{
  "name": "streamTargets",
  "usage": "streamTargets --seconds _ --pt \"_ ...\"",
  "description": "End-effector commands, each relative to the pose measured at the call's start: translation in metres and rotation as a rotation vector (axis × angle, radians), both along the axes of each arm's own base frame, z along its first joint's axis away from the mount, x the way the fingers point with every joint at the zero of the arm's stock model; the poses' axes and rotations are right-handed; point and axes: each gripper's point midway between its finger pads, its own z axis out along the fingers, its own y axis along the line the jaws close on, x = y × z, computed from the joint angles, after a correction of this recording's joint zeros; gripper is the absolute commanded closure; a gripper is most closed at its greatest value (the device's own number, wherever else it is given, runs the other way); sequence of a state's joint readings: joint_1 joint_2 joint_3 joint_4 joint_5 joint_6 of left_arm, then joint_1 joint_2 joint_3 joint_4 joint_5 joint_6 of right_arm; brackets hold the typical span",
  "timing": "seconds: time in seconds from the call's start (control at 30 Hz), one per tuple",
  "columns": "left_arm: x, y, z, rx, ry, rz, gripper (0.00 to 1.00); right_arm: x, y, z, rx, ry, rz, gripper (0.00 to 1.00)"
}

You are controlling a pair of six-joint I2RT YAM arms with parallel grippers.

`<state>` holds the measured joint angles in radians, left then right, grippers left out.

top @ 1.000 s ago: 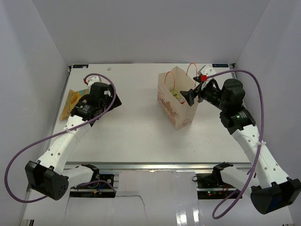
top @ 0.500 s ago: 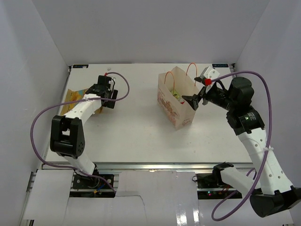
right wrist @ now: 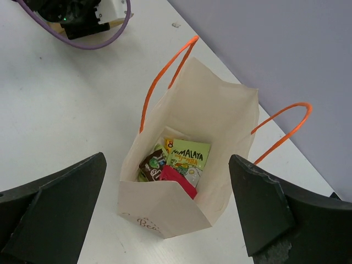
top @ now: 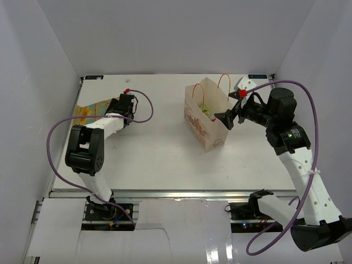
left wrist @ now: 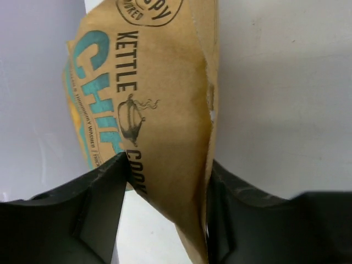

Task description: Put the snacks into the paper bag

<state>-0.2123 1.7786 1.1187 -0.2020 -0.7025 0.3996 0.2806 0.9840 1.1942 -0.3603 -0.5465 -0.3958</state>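
The paper bag stands upright right of centre, orange handles up. In the right wrist view its open mouth shows green, dark brown, magenta-pink and yellow snack packets lying inside. My right gripper is wide open and empty, hovering above the bag's right side. The yellow-tan kettle chips pouch lies at the table's far left edge. My left gripper is closing on the pouch's near corner.
The white side wall runs close behind the pouch. The left arm is folded, its elbow near the front-left, and its purple cable loops over the table. The table's front edge lies below the bag.
The left arm has folded in, its wrist swinging round to the pouch's right side, and the pouch has shifted slightly. The right gripper has stayed at about the same height above the bag.
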Motion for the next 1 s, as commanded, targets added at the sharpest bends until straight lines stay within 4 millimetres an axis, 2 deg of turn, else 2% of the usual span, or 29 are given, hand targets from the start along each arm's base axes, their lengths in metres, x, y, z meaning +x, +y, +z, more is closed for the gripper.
streamTargets --seconds 0.0,0.03,0.07,0.17,0.23,0.27,0.3,0.4,0.43,0.47,0.5,0.53,0.57,0.63,0.67,0.73,0.9,0.97 --pt "0.013 -0.001 0.011 0.004 -0.059 0.013 0.39 -0.008 -0.002 0.030 0.021 -0.072 0.009 0.02" --pt "0.012 -0.002 0.010 -0.004 -0.044 0.015 0.50 -0.008 -0.003 0.030 0.020 -0.075 0.005 0.02" --pt "0.013 -0.003 0.013 -0.017 -0.050 0.017 0.68 -0.009 -0.004 0.032 0.021 -0.081 0.003 0.02" --pt "0.018 -0.012 0.034 -0.093 -0.097 0.022 0.78 -0.013 -0.006 0.038 0.027 -0.099 -0.003 0.02" --pt "0.022 -0.022 0.068 -0.189 -0.178 0.021 0.85 -0.016 -0.007 0.040 0.031 -0.105 -0.008 0.02" --pt "0.022 -0.027 0.081 -0.233 -0.207 0.018 0.87 -0.017 -0.008 0.042 0.034 -0.111 -0.011 0.02" --pt "0.020 -0.033 0.106 -0.292 -0.259 0.005 0.89 -0.017 -0.008 0.042 0.036 -0.108 -0.015 0.02" --pt "0.018 -0.064 0.160 -0.523 -0.361 -0.058 0.93 -0.017 -0.010 0.045 0.042 -0.112 -0.023 0.02" --pt "0.012 -0.074 0.196 -0.630 -0.448 -0.072 0.95 -0.017 -0.010 0.044 0.045 -0.107 -0.027 0.02" --pt "0.008 -0.093 0.212 -0.735 -0.456 -0.139 0.95 -0.017 -0.011 0.045 0.046 -0.108 -0.030 0.02" --pt "0.003 -0.101 0.227 -0.796 -0.483 -0.162 0.96 -0.016 -0.012 0.045 0.047 -0.107 -0.038 0.02" --pt "-0.004 -0.111 0.256 -0.890 -0.540 -0.178 0.96 -0.016 -0.012 0.045 0.049 -0.106 -0.041 0.02" --pt "-0.010 -0.123 0.269 -0.961 -0.541 -0.219 0.97 -0.016 -0.013 0.044 0.049 -0.105 -0.046 0.02" --pt "-0.019 -0.136 0.291 -1.058 -0.547 -0.244 1.00 -0.016 -0.015 0.045 0.050 -0.106 -0.059 0.02" --pt "-0.027 -0.151 0.313 -1.164 -0.553 -0.293 1.00 -0.016 -0.015 0.044 0.051 -0.105 -0.062 0.02" --pt "-0.037 -0.166 0.342 -1.298 -0.574 -0.328 1.00 -0.015 -0.019 0.043 0.051 -0.104 -0.083 0.02" --pt "-0.062 -0.207 0.405 -1.600 -0.552 -0.498 1.00 -0.009 -0.033 0.039 0.043 -0.108 -0.179 0.01" --pt "-0.067 -0.218 0.420 -1.675 -0.538 -0.537 1.00 -0.005 -0.040 0.039 0.047 -0.107 -0.230 0.05"
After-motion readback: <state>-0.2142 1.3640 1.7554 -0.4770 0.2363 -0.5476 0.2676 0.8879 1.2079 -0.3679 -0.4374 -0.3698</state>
